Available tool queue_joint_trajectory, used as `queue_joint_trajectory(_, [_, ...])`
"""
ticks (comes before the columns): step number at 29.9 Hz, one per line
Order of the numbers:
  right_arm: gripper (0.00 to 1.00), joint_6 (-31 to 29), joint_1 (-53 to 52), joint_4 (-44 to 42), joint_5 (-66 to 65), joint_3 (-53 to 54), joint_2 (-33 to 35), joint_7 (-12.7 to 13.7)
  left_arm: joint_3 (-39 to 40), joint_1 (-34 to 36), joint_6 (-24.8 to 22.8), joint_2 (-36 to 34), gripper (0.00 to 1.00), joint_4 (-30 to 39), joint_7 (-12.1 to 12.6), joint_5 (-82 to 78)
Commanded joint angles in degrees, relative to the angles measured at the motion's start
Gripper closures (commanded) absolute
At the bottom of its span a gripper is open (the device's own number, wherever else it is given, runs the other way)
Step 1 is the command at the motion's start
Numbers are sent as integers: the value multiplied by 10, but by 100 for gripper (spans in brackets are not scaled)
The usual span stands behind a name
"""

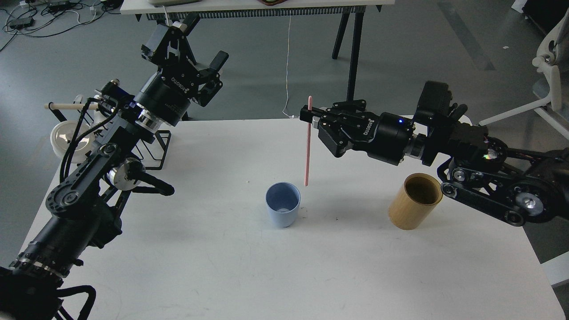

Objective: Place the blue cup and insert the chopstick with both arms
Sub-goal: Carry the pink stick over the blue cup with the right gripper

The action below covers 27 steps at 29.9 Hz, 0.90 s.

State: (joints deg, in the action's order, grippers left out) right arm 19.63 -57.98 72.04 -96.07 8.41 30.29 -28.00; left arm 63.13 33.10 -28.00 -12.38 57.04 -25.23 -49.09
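I'm at the insertion step: my right gripper (pixel 310 116) pinches the one pink chopstick (pixel 307 146) near its top, hanging upright just beyond the rim of the single blue cup (pixel 283 204), which stands mid-worktop (pixel 213 266). Next I judge I must bring the tip over the cup's mouth, then lower. My left gripper (pixel 209 49) hovers beyond the far-left corner, fingers spread, empty. One bamboo holder (pixel 415 201) stands near the right edge.
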Motion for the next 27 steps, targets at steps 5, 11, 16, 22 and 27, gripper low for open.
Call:
queue_joint_trajectory(5, [100, 16, -10, -45, 0, -19, -67, 0, 1, -14, 0, -15, 1, -1, -6, 0])
queue_joint_trajectory(11, [100, 16, -6, -66, -1, -21, -88, 0, 1, -15, 0, -16, 1, -1, -8, 0])
queue_joint_trajectory(16, [100, 17, -10, -86, 0, -45, -102, 0, 0, -15, 0, -15, 1, -1, -8, 0])
queue_joint_trajectory(22, [97, 15, -6, -86, 0, -50, -119, 0, 0, -16, 0, -16, 1, -2, -8, 0])
queue_joint_trajectory(27, [89, 15, -6, -85, 0, -50, -118, 0, -1, -17, 0, -15, 1, -4, -8, 0])
